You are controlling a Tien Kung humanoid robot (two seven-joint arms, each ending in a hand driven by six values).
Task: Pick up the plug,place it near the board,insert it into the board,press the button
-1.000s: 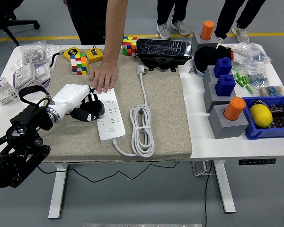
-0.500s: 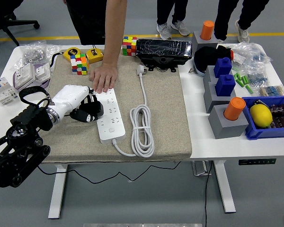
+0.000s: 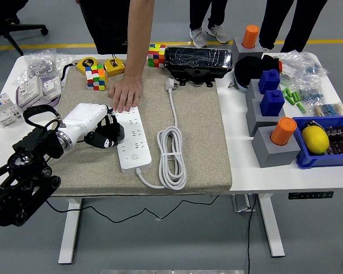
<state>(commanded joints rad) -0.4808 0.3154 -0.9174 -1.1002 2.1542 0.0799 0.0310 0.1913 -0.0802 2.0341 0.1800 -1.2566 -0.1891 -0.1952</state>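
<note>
**Left hand at the strip, plug lies far from it**

The left hand (image 3: 100, 130) comes in from the lower left and rests on the mat (image 3: 200, 154), which covers the middle of the counter (image 3: 274, 174). Its white back is turned up and its dark fingers (image 3: 110, 135) are curled, touching the left edge of the strip (image 3: 131, 137). Whether they hold something inside I cannot tell; they seem to hold nothing.

Just beyond the hand, a person's hand (image 3: 126, 94) lies flat on the far end of the strip (the palm presses it down). The strip is directly to the right of the robot hand and goes along the mat toward the near edge.

The plug (image 3: 171, 85) lies on the mat to the right of the hand and farther away, well apart from it, beside a black box (image 3: 197, 60). Its white cable (image 3: 171, 151) goes down to a coil on the right of the strip and joins the near end of the strip.

The right hand is not seen.
</note>
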